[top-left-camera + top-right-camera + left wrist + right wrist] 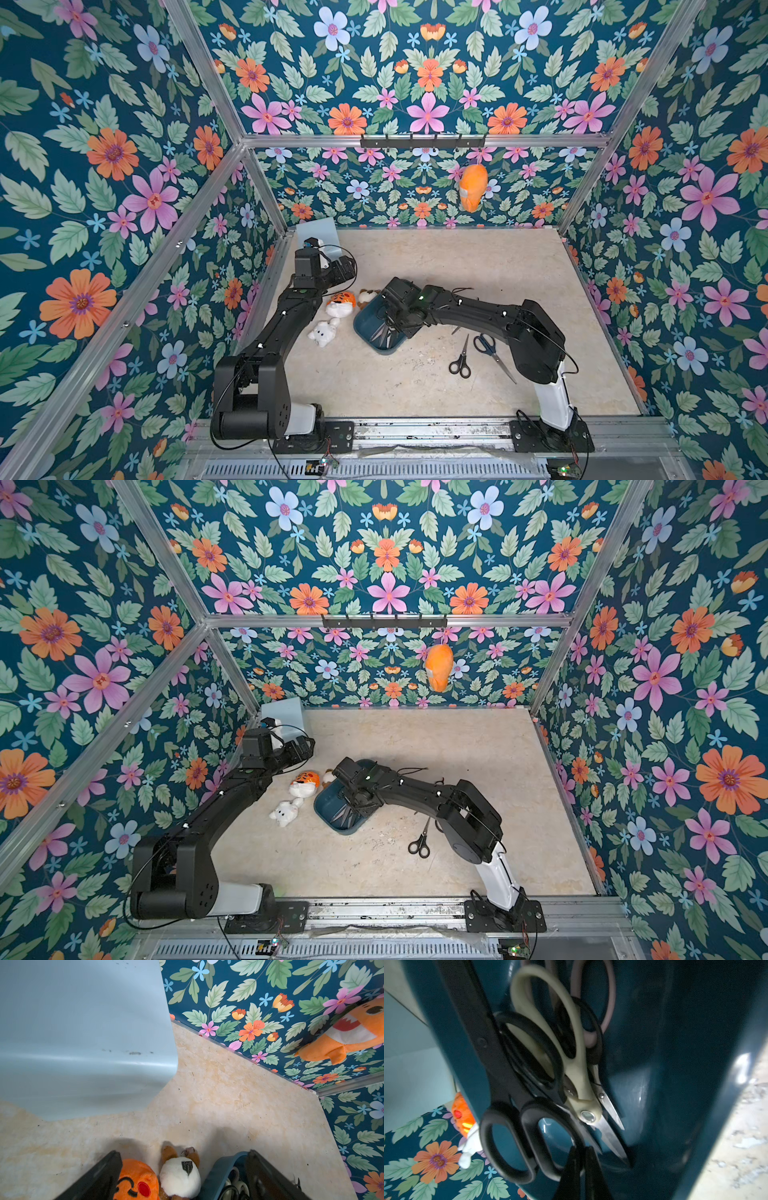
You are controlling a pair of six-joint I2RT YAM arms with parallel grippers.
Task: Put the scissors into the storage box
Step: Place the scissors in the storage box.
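Near the middle of the tabletop (pixel 457 257) sits the storage box (pixel 368 330), a shallow dark teal tray. The right arm's fingers (pixel 593 1178) reach down inside it, pressed together; whether they pinch anything thin cannot be told. Just beside them lies a black-handled pair (pixel 529 1138), and past it cream-handled shears (pixel 572 1043), a second black pair (pixel 533 1051) and a pink-handled pair (pixel 611 1001), all piled together on the box floor. Outside the box, under the right arm, small black scissors (pixel 462 355) and blue-handled scissors (pixel 493 354) lie flat on the tabletop, near each other and apart from the box. The left arm's fingers (pixel 104 1174) are spread wide above an orange plush toy (pixel 137 1182) and a brown-and-white plush dog (pixel 179 1176), near a pale blue block (pixel 83 1032).
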